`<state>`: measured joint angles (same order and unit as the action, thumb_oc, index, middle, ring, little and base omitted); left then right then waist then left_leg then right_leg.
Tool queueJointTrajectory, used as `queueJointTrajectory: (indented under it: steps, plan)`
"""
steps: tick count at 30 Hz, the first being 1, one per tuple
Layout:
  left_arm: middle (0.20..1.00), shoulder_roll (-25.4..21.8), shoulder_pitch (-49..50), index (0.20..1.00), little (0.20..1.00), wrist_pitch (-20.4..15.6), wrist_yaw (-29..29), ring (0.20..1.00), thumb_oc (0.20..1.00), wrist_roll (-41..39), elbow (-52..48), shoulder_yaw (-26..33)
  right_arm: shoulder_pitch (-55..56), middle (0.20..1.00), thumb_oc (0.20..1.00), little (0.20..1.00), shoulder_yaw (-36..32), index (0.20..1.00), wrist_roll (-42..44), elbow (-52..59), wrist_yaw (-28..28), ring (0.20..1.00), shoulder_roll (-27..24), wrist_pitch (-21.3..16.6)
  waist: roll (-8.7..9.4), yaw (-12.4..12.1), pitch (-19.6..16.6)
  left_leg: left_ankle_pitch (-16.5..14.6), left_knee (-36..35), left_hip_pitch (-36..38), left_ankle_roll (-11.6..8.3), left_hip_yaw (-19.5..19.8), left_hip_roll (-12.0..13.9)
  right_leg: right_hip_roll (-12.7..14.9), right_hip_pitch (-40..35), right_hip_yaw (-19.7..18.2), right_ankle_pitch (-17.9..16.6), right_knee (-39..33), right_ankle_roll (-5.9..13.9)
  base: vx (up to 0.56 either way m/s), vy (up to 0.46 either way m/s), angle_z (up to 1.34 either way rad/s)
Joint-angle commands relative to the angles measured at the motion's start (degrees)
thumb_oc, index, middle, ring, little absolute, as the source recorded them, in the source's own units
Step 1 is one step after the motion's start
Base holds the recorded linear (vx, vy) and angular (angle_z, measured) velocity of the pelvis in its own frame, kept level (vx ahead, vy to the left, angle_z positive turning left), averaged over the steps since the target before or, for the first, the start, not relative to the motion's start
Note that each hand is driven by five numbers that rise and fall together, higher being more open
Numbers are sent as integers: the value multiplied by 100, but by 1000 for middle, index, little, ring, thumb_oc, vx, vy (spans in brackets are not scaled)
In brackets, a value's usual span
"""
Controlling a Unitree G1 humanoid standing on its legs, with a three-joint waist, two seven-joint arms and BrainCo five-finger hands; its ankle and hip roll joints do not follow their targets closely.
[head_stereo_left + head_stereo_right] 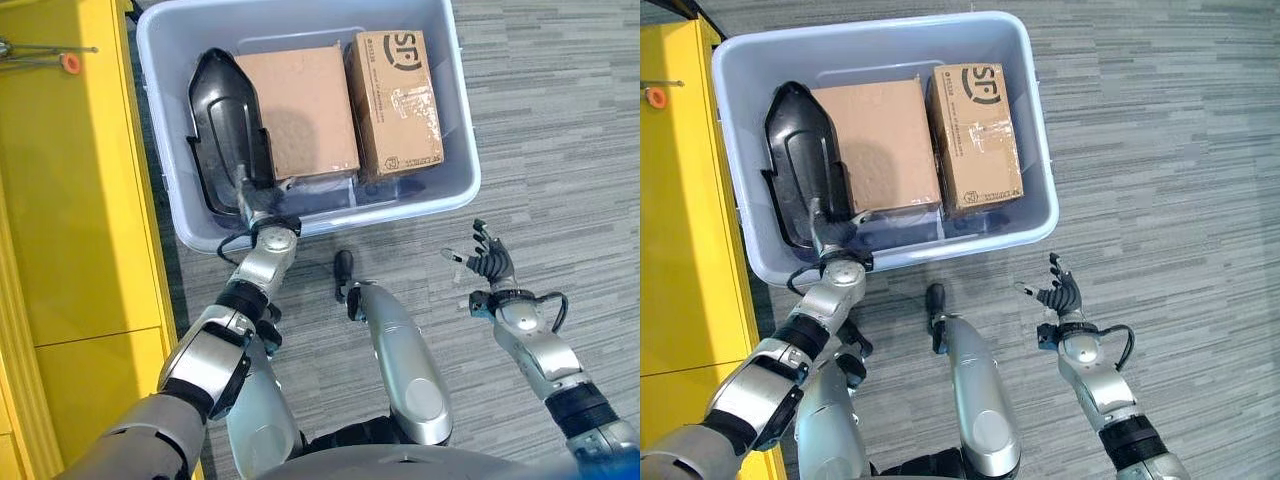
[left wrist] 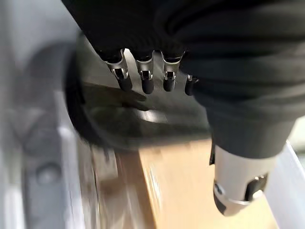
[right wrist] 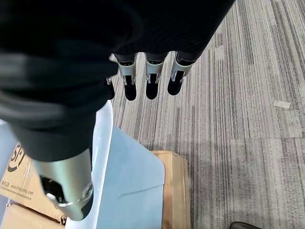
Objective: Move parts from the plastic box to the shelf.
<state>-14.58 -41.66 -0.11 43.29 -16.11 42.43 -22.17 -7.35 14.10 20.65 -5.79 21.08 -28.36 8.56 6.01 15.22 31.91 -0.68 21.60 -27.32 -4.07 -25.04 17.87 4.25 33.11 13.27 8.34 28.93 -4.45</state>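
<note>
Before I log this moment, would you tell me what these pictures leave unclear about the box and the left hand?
- Left hand: whether it grips the black plastic part; left wrist view is blurred, and in the eye views the part and box wall hide its fingers.
- Plastic box floor: covered by the two cardboard boxes and the part.
- Yellow shelf: cut off by the eye views' left edge.
- Right hand: open, over carpet.

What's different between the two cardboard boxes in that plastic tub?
The plain cardboard box has a broad, unprinted top face; the printed cardboard box shows a narrower face with dark print and clear tape. The plain one touches the black plastic part; the printed one sits nearer the far wall. Both are brown and inside the plastic box.
</note>
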Motion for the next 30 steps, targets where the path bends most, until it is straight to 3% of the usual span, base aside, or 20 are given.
queueJointTrajectory:
  steps: [1, 7, 9, 13, 16, 20, 22, 23, 24, 28, 30]
  plan:
    - [1000, 43, -41, 1000, 1000, 69, -1227, 1000, 1000, 395, -11, -183, 124, 1000, 1000, 1000, -160, 1000, 45, 206, 75, 1000, -394, 10, 108, 126, -211, -143, 786, -381, -180, 238, 69, -22, 140, -421, 84, 34, 673, 4, 60, -14]
    - [1000, -8, -266, 1000, 1000, 84, -2108, 1000, 1000, 852, -377, -972, 80, 1000, 1000, 1000, -252, 1000, -17, 165, -178, 1000, -478, -75, 37, 340, -211, -350, 860, -573, -94, 107, -6, 23, 511, -589, 125, 263, 700, 7, 66, -14]
    - [1000, 80, -271, 1000, 1000, 121, -2099, 1000, 1000, 956, -416, -1164, 27, 1000, 1000, 1000, -245, 1000, -80, 142, -243, 1000, -492, -132, 9, 406, -211, -284, 832, -576, -129, 74, -19, 3, 557, -635, 135, 264, 675, 4, 75, -11]
    - [1000, 20, -249, 1000, 1000, -234, -2394, 1000, 1000, 1091, -870, -1314, 134, 1000, 1000, 1000, -282, 1000, -73, 172, -255, 1000, -524, -107, -40, 439, -211, -314, 698, -526, -112, 17, -69, 0, 593, -665, 109, 210, 663, -6, 16, -5]
    - [1000, -312, -240, 1000, 1000, -350, -1678, 1000, 1000, 2061, -1629, -1490, 269, 1000, 1000, 1000, -299, 1000, -66, 203, -325, 1000, -555, -194, -103, 397, -211, -304, 529, -453, -104, 33, -143, 5, 562, -651, 111, 180, 663, -12, 10, 7]
    - [1000, -647, -185, 1000, 1000, -683, -385, 1000, 1000, 2762, -2367, -1096, 449, 1000, 1000, 1000, -241, 1000, -41, 243, -233, 1000, -451, -325, -143, 274, -211, -304, 442, -451, -87, 141, -201, -9, 543, -627, 127, 178, 638, -21, -50, 4]
    - [1000, -735, -170, 1000, 1000, -777, -64, 1000, 1000, 2943, -2539, -944, 500, 1000, 1000, 1000, -207, 1000, -42, 212, -198, 1000, -404, -391, -149, 238, -211, -316, 417, -434, -76, 164, -213, -7, 514, -606, 135, 174, 631, -11, -74, 11]
    - [1000, -895, -156, 1000, 1000, -1039, 843, 1000, 1000, 3401, -2740, -653, 584, 1000, 1000, 1000, -167, 1000, -57, 156, -186, 1000, -310, -503, -155, 176, -211, -346, 390, -404, -59, 220, -234, -10, 459, -576, 146, 169, 625, -9, -108, 15]
    - [1000, -955, -154, 1000, 1000, -1151, 1104, 1000, 1000, 3469, -2869, -478, 626, 1000, 1000, 1000, -149, 1000, -37, 149, -150, 1000, -276, -542, -157, 129, -211, -346, 375, -402, -62, 261, -244, -12, 447, -559, 155, 177, 624, -10, -121, 9]
    - [1000, -821, 53, 1000, 1000, -1722, 2153, 1000, 1000, 3166, -3114, 109, 657, 1000, 1000, 1000, 61, 1000, -38, 32, 221, 1000, -39, -646, -146, -92, -211, -291, 287, -409, -83, 469, -311, -14, 365, -444, 161, 158, 641, -20, -154, 24]
    - [1000, -362, 271, 1000, 1000, -1439, 1793, 1000, 1000, 1872, -2884, 158, 588, 1000, 1000, 1000, 142, 1000, -45, -54, 505, 1000, 89, -652, -91, -177, -211, -185, 233, -420, -115, 553, -304, -56, 323, -375, 125, 99, 657, -35, -172, 38]
